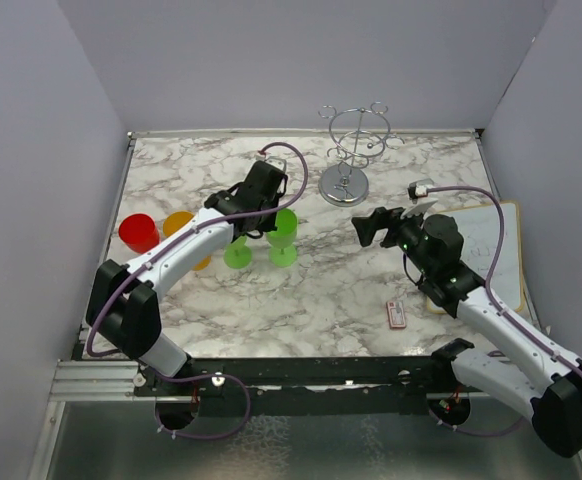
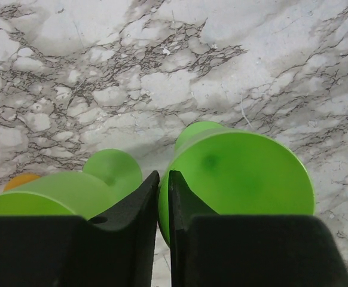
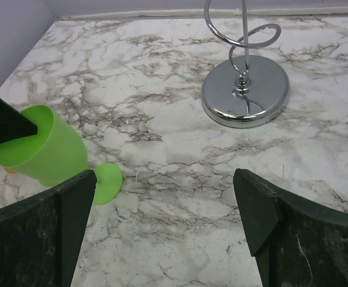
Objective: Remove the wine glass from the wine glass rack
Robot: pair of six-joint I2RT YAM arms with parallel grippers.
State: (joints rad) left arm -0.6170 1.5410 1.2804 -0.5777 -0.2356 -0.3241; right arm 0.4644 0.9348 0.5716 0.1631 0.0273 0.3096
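The wine glass rack [image 1: 348,150] stands at the back of the table, chrome, with nothing on its wire arms; its disc base [image 3: 246,89] shows in the right wrist view. Two green wine glasses stand upright left of it. My left gripper [image 1: 263,214] sits on top of the right-hand wine glass [image 1: 284,238]. In the left wrist view its jaws [image 2: 164,179] are nearly together, straddling that glass's rim [image 2: 240,173]. The other green glass [image 2: 54,194] stands just to its left. My right gripper [image 1: 391,222] hovers open right of the glasses, nothing between its fingers [image 3: 165,215].
A red cup [image 1: 138,232] and an orange cup [image 1: 176,222] stand at the left. A small red and white item [image 1: 397,315] lies near the front. A white board [image 1: 506,250] lies along the right edge. Grey walls enclose the table.
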